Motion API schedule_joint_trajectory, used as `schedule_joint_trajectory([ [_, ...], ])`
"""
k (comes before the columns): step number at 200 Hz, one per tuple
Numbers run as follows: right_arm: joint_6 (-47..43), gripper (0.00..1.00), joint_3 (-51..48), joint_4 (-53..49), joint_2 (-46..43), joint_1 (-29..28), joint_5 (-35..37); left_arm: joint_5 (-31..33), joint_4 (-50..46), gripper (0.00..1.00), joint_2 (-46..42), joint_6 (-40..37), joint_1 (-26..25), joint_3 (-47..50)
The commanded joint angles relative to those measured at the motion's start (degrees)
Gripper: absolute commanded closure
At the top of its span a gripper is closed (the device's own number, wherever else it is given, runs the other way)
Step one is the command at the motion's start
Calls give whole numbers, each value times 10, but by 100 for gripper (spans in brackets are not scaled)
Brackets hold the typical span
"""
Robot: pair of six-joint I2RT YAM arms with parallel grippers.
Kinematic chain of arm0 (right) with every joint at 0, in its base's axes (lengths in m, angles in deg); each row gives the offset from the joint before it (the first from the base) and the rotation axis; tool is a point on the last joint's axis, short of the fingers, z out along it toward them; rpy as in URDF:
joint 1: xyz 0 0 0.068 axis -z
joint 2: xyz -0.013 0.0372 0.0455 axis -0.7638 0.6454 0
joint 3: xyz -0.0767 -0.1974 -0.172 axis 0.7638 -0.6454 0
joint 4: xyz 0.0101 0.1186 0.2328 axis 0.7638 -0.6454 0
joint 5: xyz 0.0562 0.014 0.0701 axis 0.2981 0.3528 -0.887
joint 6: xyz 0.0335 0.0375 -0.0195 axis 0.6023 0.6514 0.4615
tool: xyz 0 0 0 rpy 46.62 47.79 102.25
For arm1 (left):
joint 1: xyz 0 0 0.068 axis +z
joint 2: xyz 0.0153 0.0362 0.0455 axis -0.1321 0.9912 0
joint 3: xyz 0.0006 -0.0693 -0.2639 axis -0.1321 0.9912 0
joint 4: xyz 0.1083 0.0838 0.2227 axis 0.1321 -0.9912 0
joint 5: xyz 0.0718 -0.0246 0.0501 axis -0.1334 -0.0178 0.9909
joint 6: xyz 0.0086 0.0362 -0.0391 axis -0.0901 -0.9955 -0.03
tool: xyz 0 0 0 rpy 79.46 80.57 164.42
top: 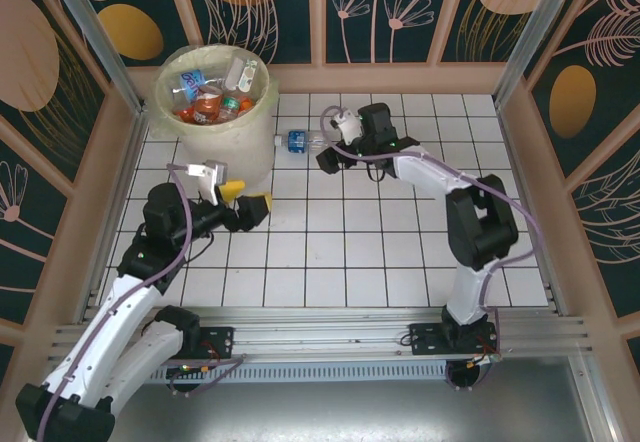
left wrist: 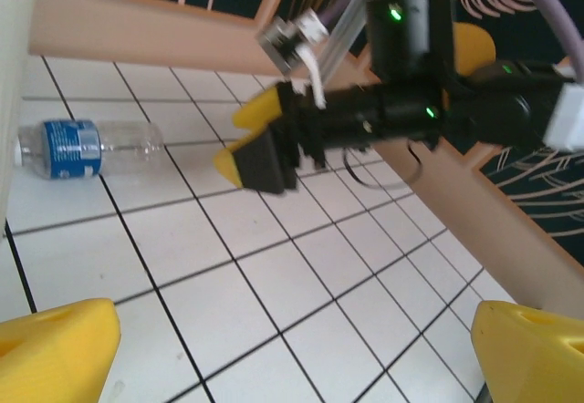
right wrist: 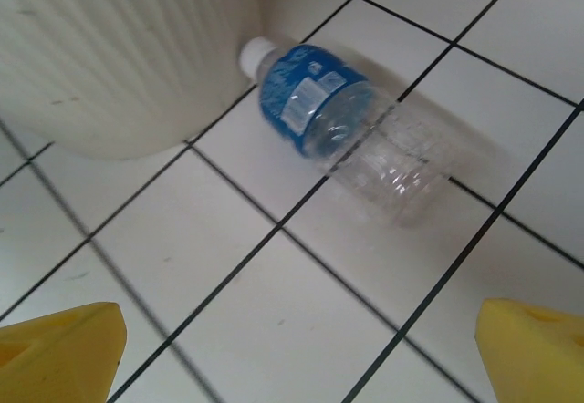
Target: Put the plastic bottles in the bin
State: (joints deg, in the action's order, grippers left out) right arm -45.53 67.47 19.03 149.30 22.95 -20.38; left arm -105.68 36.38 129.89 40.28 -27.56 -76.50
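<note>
Bottle [right wrist: 342, 129] lies on its side on the desk [right wrist: 210, 266], just ahead of the right tool [right wrist: 292, 357], whose fingers stand wide and empty. Its long axis runs slantwise to that tool's closing line, so a wrist turn looks needed. The left tool [top: 245, 199], also wide and empty, sits farther off. The right wrist view shows the cap beside the bin [right wrist: 119, 47]; the left wrist view shows the right tool side-on, short of the bottle.

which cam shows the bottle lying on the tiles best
Right wrist view: the blue-label bottle lies close and whole, white cap toward the bin. Left wrist view shows it small at its left edge; top view shows it tiny beside the bin.
</note>
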Motion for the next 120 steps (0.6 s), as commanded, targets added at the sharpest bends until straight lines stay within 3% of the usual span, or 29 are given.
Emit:
schedule_joint_trajectory([
  [1,-51,1,71,-31,52,9,4,-36,9,2,-5,-9,-2,23],
  [84,-111,1,285,-102,235,19,-5,-39,-3,1,26,-32,-3,25],
  [120,-122,1,330,-110,282,14,-15,-22,-16,1,31,-43,-3,22],
])
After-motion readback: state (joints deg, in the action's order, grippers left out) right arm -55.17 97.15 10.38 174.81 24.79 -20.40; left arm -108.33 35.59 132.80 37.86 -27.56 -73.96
